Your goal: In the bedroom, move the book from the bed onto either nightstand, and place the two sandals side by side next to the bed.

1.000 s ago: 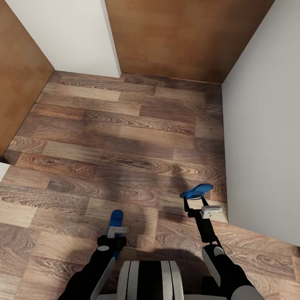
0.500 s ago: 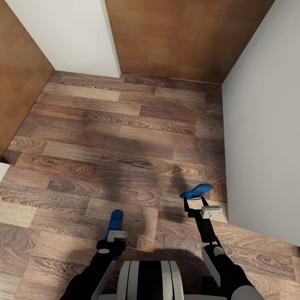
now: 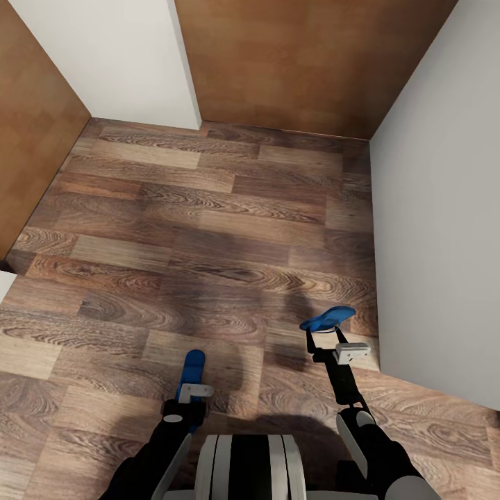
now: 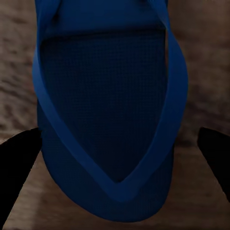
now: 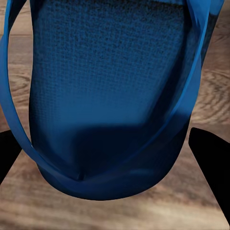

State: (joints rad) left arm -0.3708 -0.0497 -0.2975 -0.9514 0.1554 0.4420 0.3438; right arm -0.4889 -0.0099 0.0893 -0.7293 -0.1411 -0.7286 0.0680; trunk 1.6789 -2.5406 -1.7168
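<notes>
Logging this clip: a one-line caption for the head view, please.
Each gripper, left and right, carries a blue sandal above the wood-plank floor.

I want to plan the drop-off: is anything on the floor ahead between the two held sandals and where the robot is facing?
Nothing visible. Bare wood floor runs from the left sandal and right sandal to the walls; no bed is in sight.

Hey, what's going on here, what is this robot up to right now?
The robot is carrying one blue sandal in each arm over a wood-plank floor, in a corner with white walls and brown doors. The left gripper is shut on the left sandal, and the right gripper is shut on the right sandal. Both sandals are held off the floor, not yet set down.
</notes>
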